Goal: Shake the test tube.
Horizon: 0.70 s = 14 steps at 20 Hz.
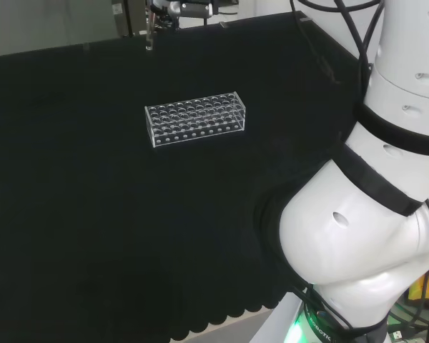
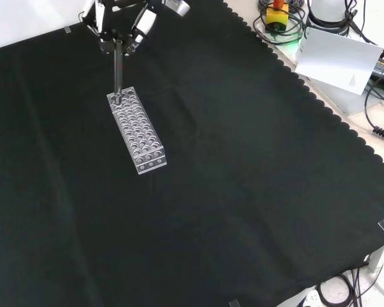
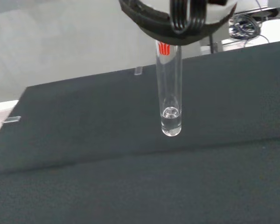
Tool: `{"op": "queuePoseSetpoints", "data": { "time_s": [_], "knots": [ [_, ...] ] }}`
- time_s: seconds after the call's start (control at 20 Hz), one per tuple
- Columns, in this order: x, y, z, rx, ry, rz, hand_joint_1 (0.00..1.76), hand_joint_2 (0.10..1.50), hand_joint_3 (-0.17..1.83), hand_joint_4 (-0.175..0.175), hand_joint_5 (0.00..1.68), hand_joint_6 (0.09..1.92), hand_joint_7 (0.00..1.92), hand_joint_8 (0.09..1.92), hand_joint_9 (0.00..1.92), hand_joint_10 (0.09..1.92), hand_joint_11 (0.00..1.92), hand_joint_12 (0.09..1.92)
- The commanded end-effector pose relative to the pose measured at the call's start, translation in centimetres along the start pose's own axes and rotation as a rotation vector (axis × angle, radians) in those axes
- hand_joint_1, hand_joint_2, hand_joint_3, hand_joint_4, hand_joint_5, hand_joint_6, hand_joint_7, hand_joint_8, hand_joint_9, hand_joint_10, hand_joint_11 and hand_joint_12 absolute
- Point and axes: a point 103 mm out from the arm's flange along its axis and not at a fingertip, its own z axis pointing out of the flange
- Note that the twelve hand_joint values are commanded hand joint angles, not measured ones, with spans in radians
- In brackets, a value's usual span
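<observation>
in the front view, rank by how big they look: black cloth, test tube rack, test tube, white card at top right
1. black cloth
2. white card
3. test tube rack
4. test tube, pinched in the robot hand

The card and rack look close in size, so their order is unsure.

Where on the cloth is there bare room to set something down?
Nearly everywhere: the black cloth is bare from the rack to its scalloped edge. It is crowded by the rack's far end, where the hand holds the test tube.

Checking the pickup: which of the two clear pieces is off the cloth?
The test tube, hanging upright from the hand that pinches its top; the rack stands flat on the cloth.
</observation>
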Motion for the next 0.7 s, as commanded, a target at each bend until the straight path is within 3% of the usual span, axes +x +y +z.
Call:
{"op": "queuePoseSetpoints", "data": {
  "time_s": [0.05, 0.4, 0.7],
  "knots": [
    [-5.7, -0.7, 0.2, 0.02, -0.08, 0.111, 1.42, 0.98, 0.0, -0.175, 1.27, 0.29, 1.31, 0.84, 1.27, 0.37, 0.7, 1.25],
    [-14.1, -2.0, -0.6, 0.033, -0.206, 0.271, 1.42, 0.98, 0.0, -0.175, 1.27, 0.29, 1.31, 0.84, 1.27, 0.37, 0.7, 1.25],
    [-18.9, -2.4, -2.3, 0.029, -0.297, 0.372, 1.42, 0.98, 0.0, -0.175, 1.27, 0.29, 1.31, 0.84, 1.27, 0.37, 0.7, 1.25]
  ]
}}
